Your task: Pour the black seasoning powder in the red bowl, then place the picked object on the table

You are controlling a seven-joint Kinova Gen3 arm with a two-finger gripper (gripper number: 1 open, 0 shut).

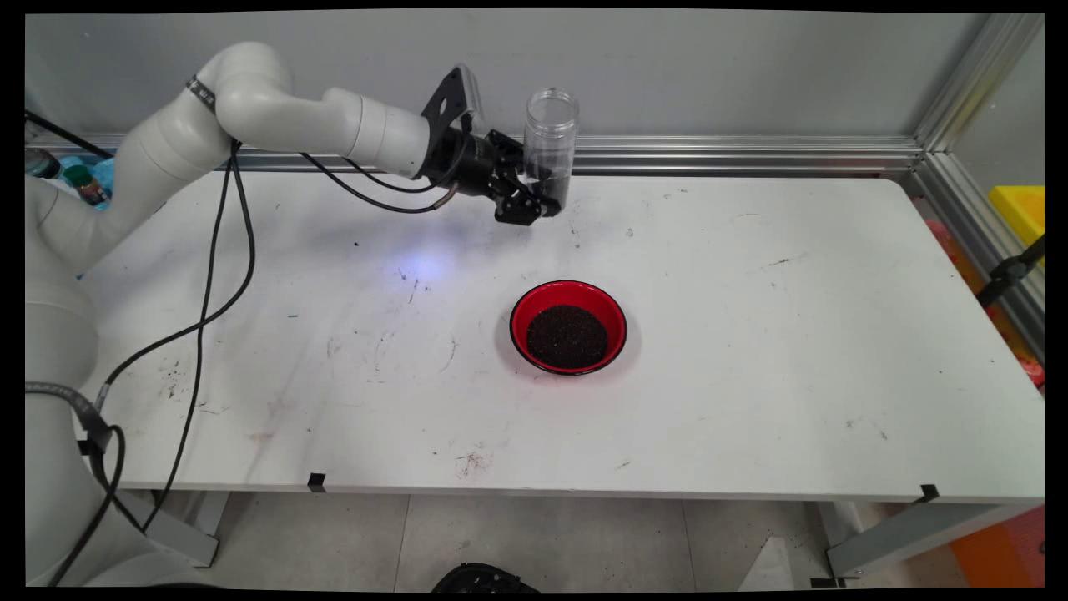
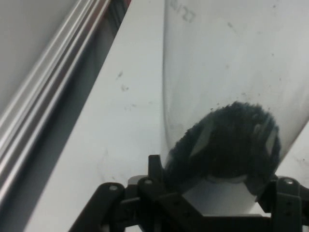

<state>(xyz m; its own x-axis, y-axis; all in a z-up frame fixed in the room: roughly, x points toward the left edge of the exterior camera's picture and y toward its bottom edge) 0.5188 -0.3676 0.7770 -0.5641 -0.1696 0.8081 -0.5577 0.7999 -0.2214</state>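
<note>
Jar (image 1: 551, 142), clear plastic, sat upright in your gripper (image 1: 534, 200) above the table's (image 1: 751, 376) far edge, clamped low; it looked light, slick, holding few dark grains (image 2: 227, 140).

A clear plastic jar (image 1: 551, 142) stands upright above the far part of the white table (image 1: 751, 376), between the black two-finger gripper's (image 1: 546, 190) fingers. A round red bowl (image 1: 568, 326) holding dark grains (image 1: 567, 336) sits nearer, mid-table.
</note>
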